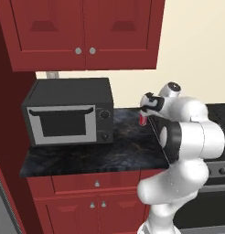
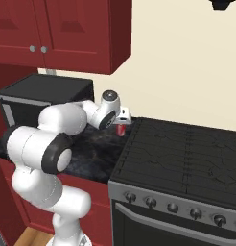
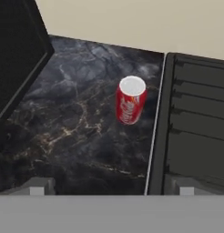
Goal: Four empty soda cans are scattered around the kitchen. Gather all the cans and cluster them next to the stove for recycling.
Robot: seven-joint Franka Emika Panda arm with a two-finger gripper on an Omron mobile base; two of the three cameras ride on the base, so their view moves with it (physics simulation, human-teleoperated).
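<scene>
One red soda can (image 3: 130, 100) with a silver top stands upright on the black marbled countertop (image 3: 73, 132), close to the left edge of the stove (image 3: 196, 113). The same can (image 1: 143, 120) peeks out under the hand in the left base view, and the can (image 2: 120, 129) shows by the stove's (image 2: 187, 149) back left corner in the right base view. My gripper (image 3: 111, 189) hangs above and a little short of the can, open, with nothing between its fingers. The gripper (image 2: 123, 118) sits just over the can.
A boxy black microwave (image 1: 68, 119) stands on the counter to the left of the can, its corner (image 3: 13, 59) near the hand. Dark red upper cabinets (image 1: 84, 32) hang above. The cream wall (image 3: 132, 22) closes the counter behind the can.
</scene>
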